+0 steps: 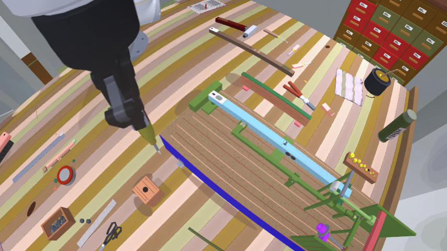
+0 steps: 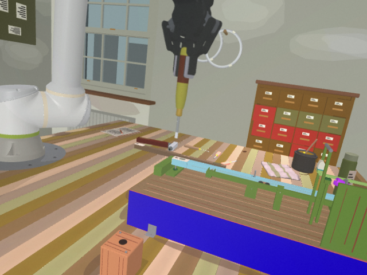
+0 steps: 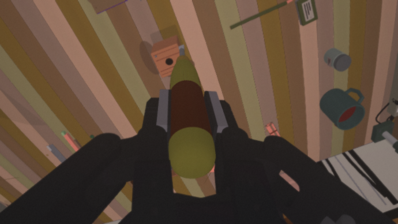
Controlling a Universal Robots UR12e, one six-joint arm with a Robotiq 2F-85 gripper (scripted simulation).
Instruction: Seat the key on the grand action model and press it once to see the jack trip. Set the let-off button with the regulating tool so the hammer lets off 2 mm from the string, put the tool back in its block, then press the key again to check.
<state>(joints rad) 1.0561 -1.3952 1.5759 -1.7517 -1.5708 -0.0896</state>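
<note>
My gripper (image 1: 133, 120) (image 2: 184, 69) (image 3: 187, 111) hangs high above the bench, just off the blue-fronted edge of the action model's base. The regulating tool (image 1: 149, 135) (image 2: 180, 94) (image 3: 186, 98), with a dark red and olive handle and a thin steel tip, is clamped in its closed fingers and points down. The orange tool block (image 1: 147, 190) (image 2: 121, 254) (image 3: 165, 56) stands on the bench below, its round hole empty. The light blue key (image 1: 272, 137) (image 2: 237, 174) lies along the green action frame (image 1: 300, 174) on the base.
A small wooden tray of dark pieces (image 1: 57, 223) sits near the bench's front edge, with scissors (image 1: 111, 235) and a ruler (image 1: 97, 223) beside it. A red-rimmed disc (image 1: 65, 175) lies left of the block. A mug (image 3: 343, 108) stands on the bench.
</note>
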